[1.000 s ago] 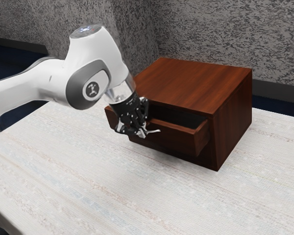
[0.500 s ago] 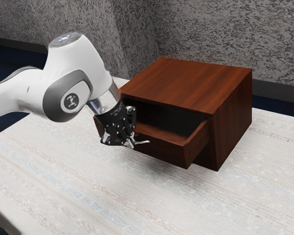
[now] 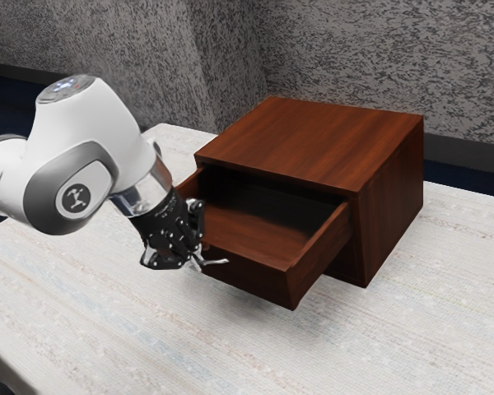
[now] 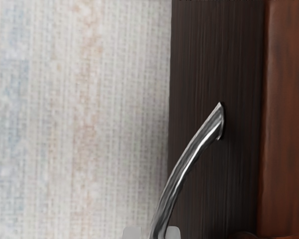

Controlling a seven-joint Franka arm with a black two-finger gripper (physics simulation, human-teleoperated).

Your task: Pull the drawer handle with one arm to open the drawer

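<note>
Arm [image 3: 74, 177], white with grey joints, comes in from the exterior view's left and bends down toward the table [image 3: 107, 329], which has a pale woven surface. At the end of the arm the black gripper [image 3: 184, 257] hangs just above the table and points at the front of the drawer [image 3: 263, 234]. Its fingers are closed around the handle [image 3: 214, 262], a thin silver bar; one end of the bar sticks out past the gripper toward the exterior view's right.

In the wrist view the handle [image 4: 189, 164] is a curved metal bar. It is fixed at one end to the dark drawer front [image 4: 214, 59] and runs down to the hand, where a pale fingertip [image 4: 132, 232] sits close at each side of it. Beside the drawer front lies the table [image 4: 65, 124].

The drawer stands pulled far out of the cabinet [image 3: 313, 144], so its inside floor and side walls are open to see. The cabinet is a reddish-brown wooden box, it sits on the table at the exterior view's right, in front of a grey speckled wall [image 3: 354, 49].
</note>
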